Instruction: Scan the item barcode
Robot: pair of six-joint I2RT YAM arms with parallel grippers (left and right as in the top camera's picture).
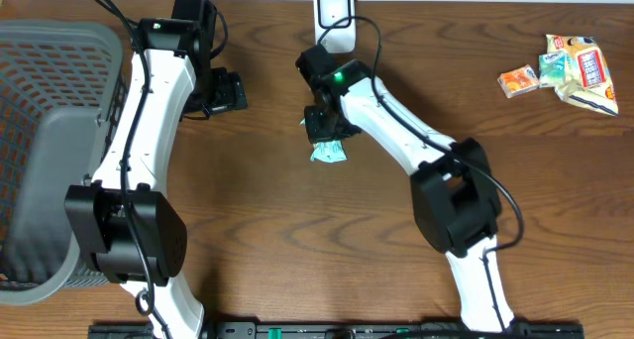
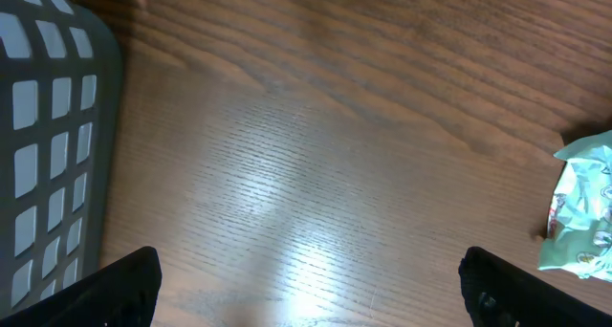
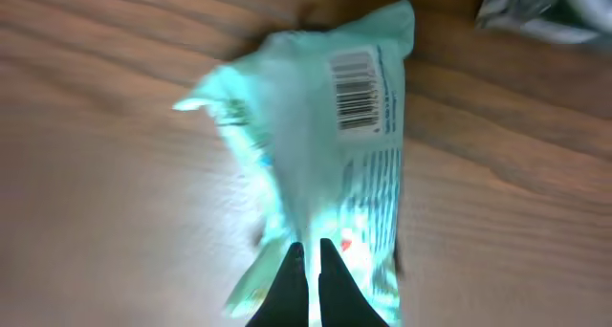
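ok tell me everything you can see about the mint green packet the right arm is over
The packet is a pale mint-green pouch of thin, crinkly, plastic-looking film, creased rather than flat. A black barcode with fine print beside it faces the right wrist camera, near the end farthest from the jaws. The right arm's jaws are shut above the other end, not pinching the film. The packet is over the brown wood table; whether it touches the wood cannot be told.

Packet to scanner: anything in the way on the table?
No loose object shows between the mint packet, under the shut right pincer, and the white scanner. Only the right arm's own wrist hangs over that stretch in the overhead view.
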